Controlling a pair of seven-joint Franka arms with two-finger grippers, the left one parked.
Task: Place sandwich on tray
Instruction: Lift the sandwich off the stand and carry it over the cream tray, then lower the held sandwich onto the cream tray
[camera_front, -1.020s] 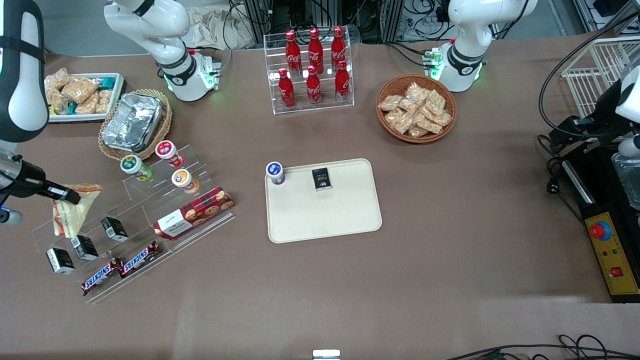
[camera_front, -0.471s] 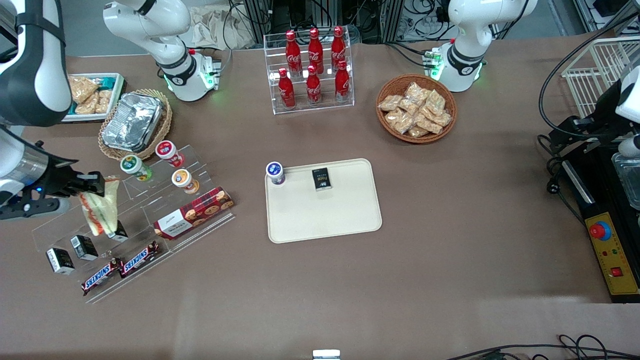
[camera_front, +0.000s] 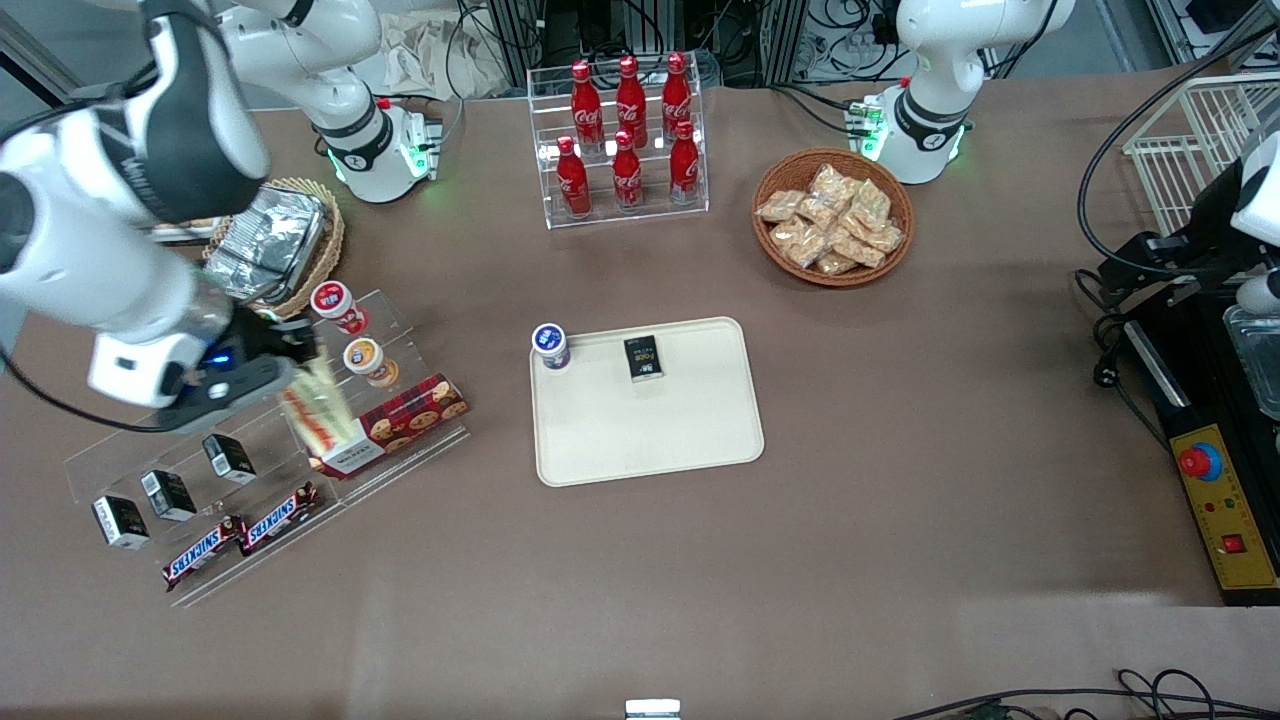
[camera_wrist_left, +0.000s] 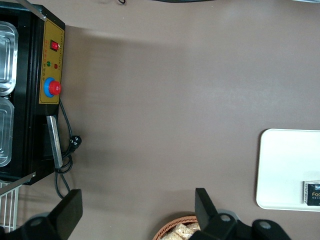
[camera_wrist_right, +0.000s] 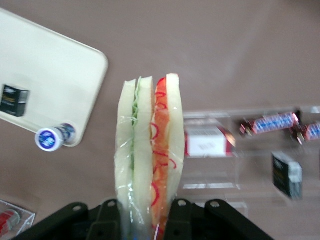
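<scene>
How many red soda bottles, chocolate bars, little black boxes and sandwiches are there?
Red soda bottles: 6
Snickers bars: 2
Little black boxes: 4 (three on the clear stand, one on the tray)
Sandwich: 1, held in the gripper above the clear stand
Total: 13

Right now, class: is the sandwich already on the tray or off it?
Off it. The gripper holds the sandwich in its fingers above the clear display stand; the tray lies apart.
</scene>
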